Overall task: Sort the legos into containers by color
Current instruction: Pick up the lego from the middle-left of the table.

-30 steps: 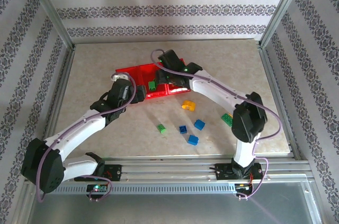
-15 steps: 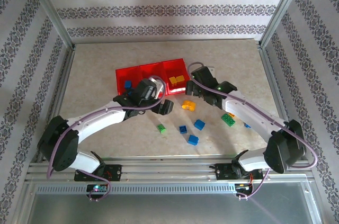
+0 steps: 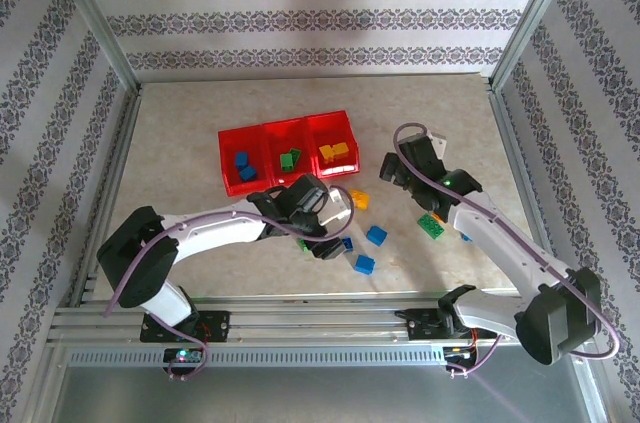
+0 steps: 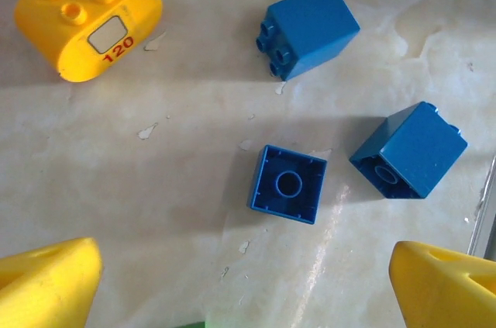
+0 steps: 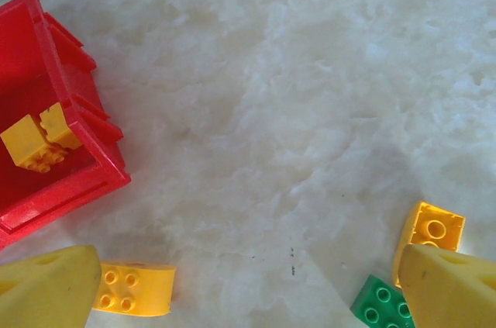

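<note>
Both arms have pulled back from the red opaque plastic three-bin tray [image 3: 262, 133], where they were crowded together a second ago. It now holds blue bricks in its left bin, green ones in the middle and yellow bricks [image 5: 35, 142] in the right. Those drops look finished, and a fresh pick seems to be starting.

The left gripper [image 4: 246, 285] has swung out over the loose pieces. Its yellow fingers [image 4: 46, 281] are spread wide with nothing between them. Just ahead of it, centred between the fingers, lies a small blue plastic brick, upturned with its hollow side up [image 4: 287, 183], probably the next one for the blue bin. Two more blue bricks lie beyond, one on its side [image 4: 310, 28] and one tilted [image 4: 408, 150]. A rounded yellow brick marked 120 [image 4: 85, 14] sits further ahead, off to one side.

The right gripper [image 5: 248, 289] has backed away from the yellow bin, which is now ahead and to one side of it. It too is fully spread and empty. A green studded brick [image 5: 380, 301] and an orange-yellow brick [image 5: 430, 231] lie just beside one of its fingers, both still unsorted.
</note>
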